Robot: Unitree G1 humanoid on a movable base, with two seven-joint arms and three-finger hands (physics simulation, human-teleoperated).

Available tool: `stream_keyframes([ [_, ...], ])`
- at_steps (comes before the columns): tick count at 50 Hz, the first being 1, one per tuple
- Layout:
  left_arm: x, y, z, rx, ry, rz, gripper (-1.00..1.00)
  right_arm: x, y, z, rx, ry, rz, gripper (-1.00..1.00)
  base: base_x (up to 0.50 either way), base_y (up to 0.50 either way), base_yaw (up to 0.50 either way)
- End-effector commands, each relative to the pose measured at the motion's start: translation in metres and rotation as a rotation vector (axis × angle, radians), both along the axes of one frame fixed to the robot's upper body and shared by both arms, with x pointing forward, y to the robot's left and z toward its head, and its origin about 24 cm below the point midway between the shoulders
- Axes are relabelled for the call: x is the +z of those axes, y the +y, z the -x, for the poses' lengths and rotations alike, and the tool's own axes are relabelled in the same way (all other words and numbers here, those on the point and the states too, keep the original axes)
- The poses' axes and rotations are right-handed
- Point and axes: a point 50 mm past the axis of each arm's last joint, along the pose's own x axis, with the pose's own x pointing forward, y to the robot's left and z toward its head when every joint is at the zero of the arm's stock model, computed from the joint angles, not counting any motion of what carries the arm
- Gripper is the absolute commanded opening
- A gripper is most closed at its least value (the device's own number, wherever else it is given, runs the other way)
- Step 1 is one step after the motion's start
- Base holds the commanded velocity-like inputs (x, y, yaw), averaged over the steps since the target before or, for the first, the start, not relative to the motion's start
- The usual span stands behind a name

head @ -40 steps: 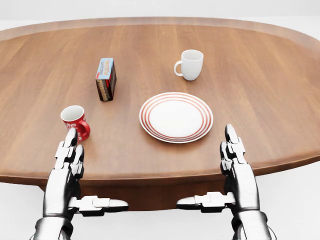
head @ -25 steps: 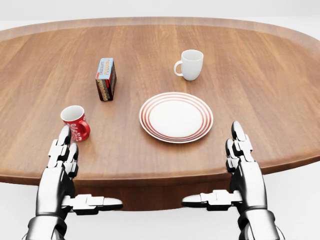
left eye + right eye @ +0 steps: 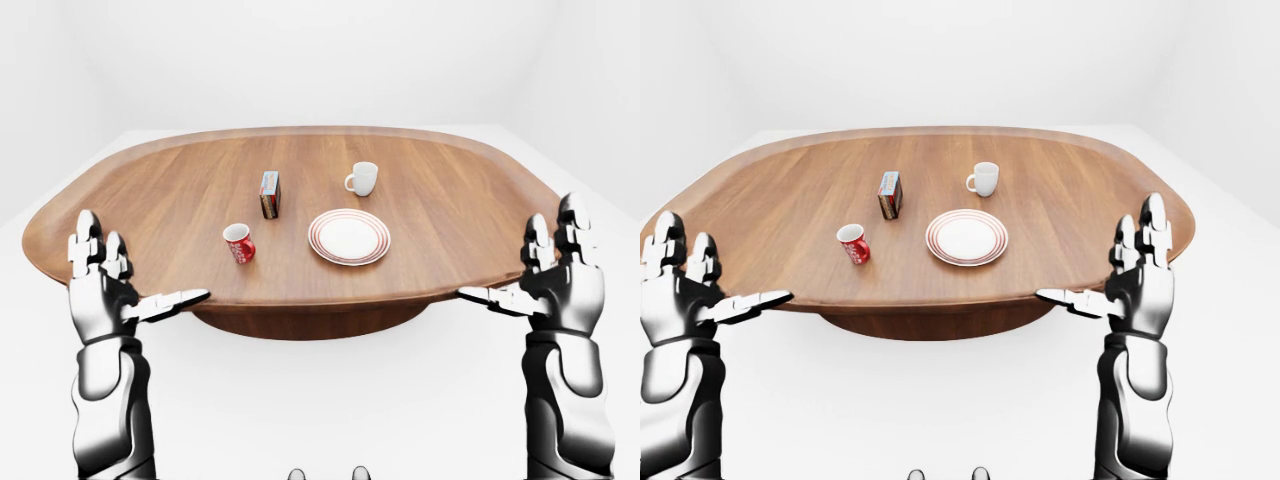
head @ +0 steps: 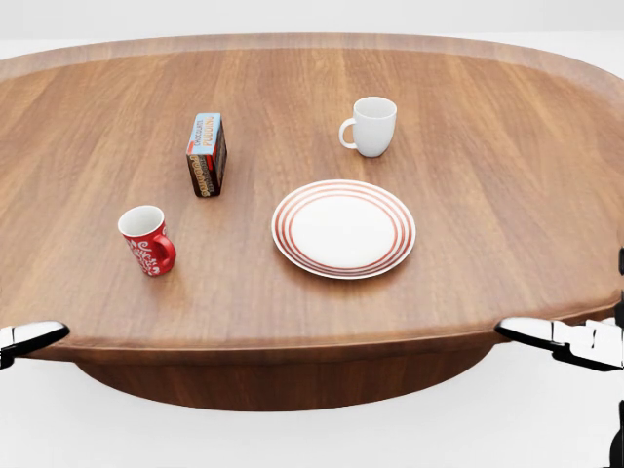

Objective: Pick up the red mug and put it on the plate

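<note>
The red mug [image 4: 146, 240] stands upright on the brown table [image 4: 292, 322] at the left, its handle turned to the right. The white plate with red rings [image 4: 343, 230] lies to its right, with nothing on it. My left hand [image 3: 132, 280] is open and empty, held off the table's near-left edge, well apart from the mug. My right hand [image 3: 525, 270] is open and empty off the near-right edge. In the head view only the left thumb [image 4: 29, 337] and the right thumb [image 4: 561, 337] show at the lower corners.
A white mug [image 4: 373, 125] stands above the plate in the head view. A small upright box [image 4: 207, 153] stands above and to the right of the red mug. The oval table's rim [image 4: 292, 341] runs along the bottom.
</note>
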Motion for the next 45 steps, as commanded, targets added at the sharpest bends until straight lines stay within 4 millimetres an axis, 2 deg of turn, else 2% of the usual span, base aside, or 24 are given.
stream_keyframes([
  [1, 0.0172, 0.04, 0.0179, 0.168, -0.076, 0.027, 1.0, 0.0256, -0.0344, 0.022, -0.112, -0.123, -0.021, 1.0, 0.0, 0.0, 0.0],
  [18, 0.0159, 0.0388, 0.0172, 0.181, -0.067, 0.021, 1.0, 0.0204, -0.0309, 0.0172, -0.096, -0.095, -0.017, 1.0, 0.0, 0.0, 0.0],
  [45, 0.017, 0.0346, 0.0159, 0.17, -0.071, 0.011, 1.0, 0.0211, -0.0277, 0.0171, -0.068, -0.102, -0.02, 1.0, 0.21, 0.0, 0.0],
])
